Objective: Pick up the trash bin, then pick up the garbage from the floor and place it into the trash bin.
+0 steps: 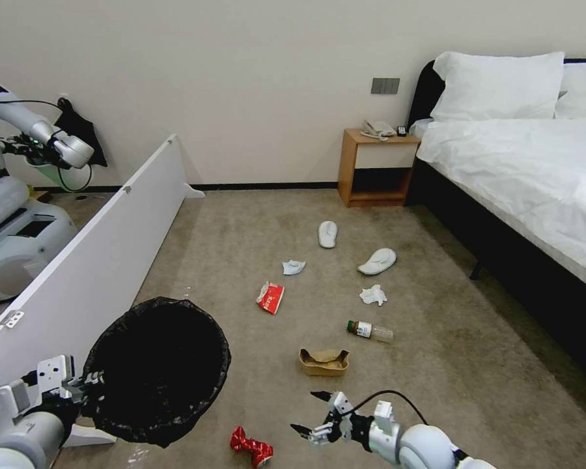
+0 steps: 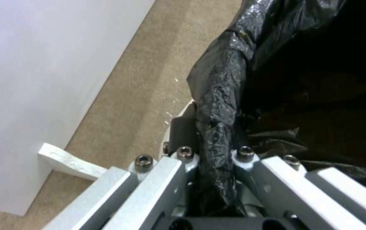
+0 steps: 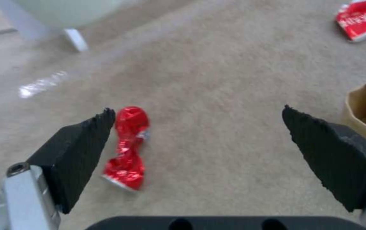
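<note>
The trash bin [image 1: 156,371], lined with a black bag, is at the lower left of the head view, beside the white panel. My left gripper [image 1: 88,381] is shut on its rim, and the bag's edge [image 2: 217,127] runs between the fingers. My right gripper [image 1: 309,412] hangs open low over the carpet, just right of a crushed red can [image 1: 251,447]. In the right wrist view the can [image 3: 127,150] lies near one fingertip [image 3: 102,121]. Other garbage lies ahead: a cardboard scrap [image 1: 323,361], a bottle [image 1: 370,331], a red-and-white wrapper [image 1: 271,297], tissues [image 1: 373,295] and two white slippers [image 1: 327,234].
A long white panel [image 1: 97,260] on feet runs along the left, with another robot [image 1: 6,215] behind it. A bed [image 1: 521,176] fills the right side, and a wooden nightstand [image 1: 374,169] stands against the far wall.
</note>
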### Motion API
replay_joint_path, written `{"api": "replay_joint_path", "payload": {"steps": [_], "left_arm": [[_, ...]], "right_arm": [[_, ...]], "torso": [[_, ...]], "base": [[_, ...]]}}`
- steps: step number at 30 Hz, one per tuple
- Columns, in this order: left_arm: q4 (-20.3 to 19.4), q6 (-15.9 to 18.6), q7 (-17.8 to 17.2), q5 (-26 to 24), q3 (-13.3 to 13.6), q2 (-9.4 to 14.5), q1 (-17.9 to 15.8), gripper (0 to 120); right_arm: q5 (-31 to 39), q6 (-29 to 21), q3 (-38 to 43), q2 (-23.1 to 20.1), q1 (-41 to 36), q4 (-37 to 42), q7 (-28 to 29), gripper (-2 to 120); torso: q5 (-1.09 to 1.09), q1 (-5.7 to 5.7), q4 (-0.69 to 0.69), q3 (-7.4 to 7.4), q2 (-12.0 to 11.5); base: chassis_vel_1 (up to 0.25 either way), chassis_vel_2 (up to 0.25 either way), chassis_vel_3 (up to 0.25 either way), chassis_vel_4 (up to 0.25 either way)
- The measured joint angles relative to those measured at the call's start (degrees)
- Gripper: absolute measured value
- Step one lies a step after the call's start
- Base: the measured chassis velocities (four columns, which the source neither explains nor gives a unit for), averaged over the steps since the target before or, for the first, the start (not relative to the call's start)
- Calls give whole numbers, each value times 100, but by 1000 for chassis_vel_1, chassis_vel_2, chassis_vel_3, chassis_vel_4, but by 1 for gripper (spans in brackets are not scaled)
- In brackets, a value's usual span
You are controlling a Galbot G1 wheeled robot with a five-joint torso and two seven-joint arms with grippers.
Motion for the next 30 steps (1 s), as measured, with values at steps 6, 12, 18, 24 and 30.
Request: {"api": "replay_joint_path", "payload": {"steps": [6, 12, 18, 24, 30], "left_arm": [[-20, 0, -1, 1, 0, -15, 11, 2], [-34, 0, 2, -6, -37, 3, 16, 2], [-44, 0, 9, -19, -52, 10, 30, 2], [-49, 0, 17, -22, -57, 7, 29, 2], [-50, 0, 26, -27, -73, 6, 34, 2]], "right_arm": [[-40, -332, -158, 132, 34, -15, 425, 100], [-18, -667, -290, 287, 59, -30, 669, 100], [36, -780, -422, 397, 154, -24, 728, 100], [53, -827, -591, 491, 261, -51, 758, 100], [125, -954, -748, 658, 382, -93, 820, 100]], "torso": [[0, 0, -1, 0, 0], [-1, 0, -1, 0, 0], [-1, 0, -1, 0, 0], [-1, 0, -1, 0, 0], [-1, 0, -1, 0, 0]], "base": [[0, 0, 0, 0], [0, 0, 0, 0], [0, 0, 0, 0], [0, 0, 0, 0], [0, 0, 0, 0]]}}
